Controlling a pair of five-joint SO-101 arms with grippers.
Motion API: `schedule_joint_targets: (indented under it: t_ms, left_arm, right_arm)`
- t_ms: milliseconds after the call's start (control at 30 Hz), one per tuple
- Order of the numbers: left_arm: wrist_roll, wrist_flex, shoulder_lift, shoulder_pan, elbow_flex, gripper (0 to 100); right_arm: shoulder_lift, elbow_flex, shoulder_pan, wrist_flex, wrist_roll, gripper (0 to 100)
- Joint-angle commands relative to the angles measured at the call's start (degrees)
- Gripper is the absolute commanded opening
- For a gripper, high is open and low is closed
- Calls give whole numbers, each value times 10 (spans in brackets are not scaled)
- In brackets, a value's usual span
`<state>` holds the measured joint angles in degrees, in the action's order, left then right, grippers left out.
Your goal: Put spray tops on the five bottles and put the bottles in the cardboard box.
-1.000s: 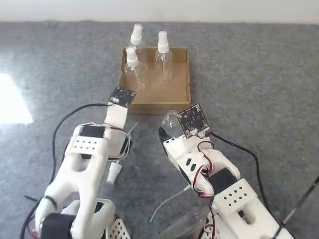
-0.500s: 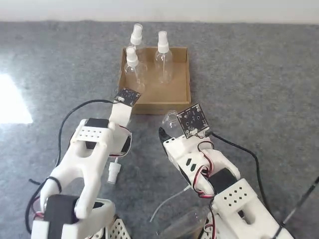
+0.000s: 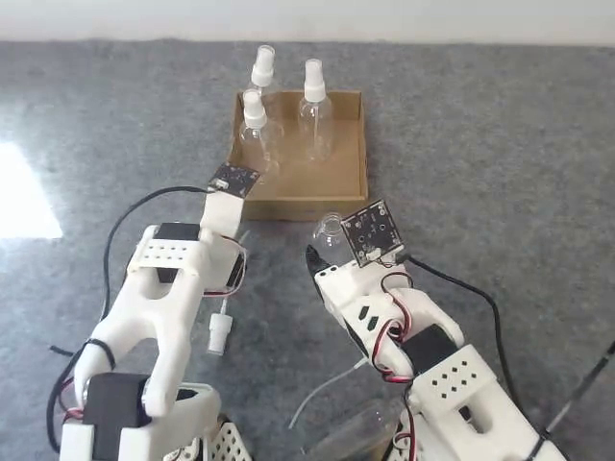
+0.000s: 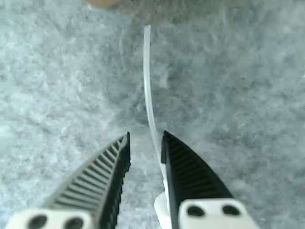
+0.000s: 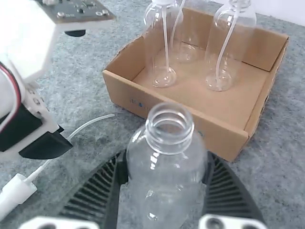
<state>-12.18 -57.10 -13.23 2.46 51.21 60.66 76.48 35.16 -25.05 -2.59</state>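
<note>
Just short of the cardboard box (image 3: 298,205), right hand (image 5: 164,174): we see it closed around an uncapped bottle (image 5: 167,157), with one finger against each side of the clear body.
Uncapped bottle: it stands upright with its neck open, just outside the box's near wall.
Left hand (image 4: 145,138): its fingers are only narrowly parted and grip nothing. It sits low over the bench (image 3: 480,144), near the box's front corner on the left arm's side.
Spray top (image 3: 219,333): it lies on the bench, farther from the box than the left hand. Its white head points away from the box and its thin tube points toward it. In the left wrist view the tube runs up through the gap, close along the inner face of one finger; we cannot tell whether they touch.
Cardboard box: shallow and open-topped, it sits on the bench beyond both hands.
Capped bottles (image 3: 314,110): three stand upright inside the box, two toward the left arm's side and one toward the right arm's side.
Lying bottle (image 3: 360,427): it lies on its side well away from the box, by the right arm's base, partly hidden.
</note>
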Motion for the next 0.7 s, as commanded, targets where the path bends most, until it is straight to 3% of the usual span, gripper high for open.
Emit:
schedule_joint_targets:
  t_ms: [0, 400, 667]
  left_arm:
    - [-1, 10, -4, 3, -29, 85]
    - [-3, 10, 4, 3, -28, 76]
    - [-4, -9, 106, 7, -98, 53]
  right_arm:
    - [9, -44, -8, 0, 10, 144]
    - [8, -44, -8, 0, 10, 144]
    - [8, -44, -8, 0, 10, 144]
